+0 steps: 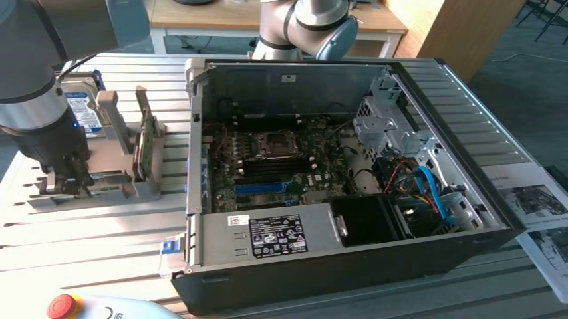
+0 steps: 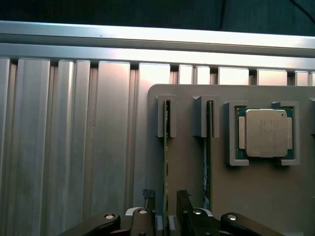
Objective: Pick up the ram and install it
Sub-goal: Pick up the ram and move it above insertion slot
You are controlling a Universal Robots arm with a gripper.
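Two sticks: ram (image 2: 166, 162) and second ram (image 2: 208, 157) stood edge-up in holder (image 2: 187, 162) slots.
Gripper (image 2: 166, 211): hung open, straddling the ram.
Grip advice: seemingly best centred first, then closed squarely on flat faces.

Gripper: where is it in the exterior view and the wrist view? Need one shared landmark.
Exterior view: gripper at the exterior view's left, low over the grey parts holder.
Wrist view: gripper open, a finger on each side of the ram stick farther from the processor chip.
Shared landmark: the grey parts holder.
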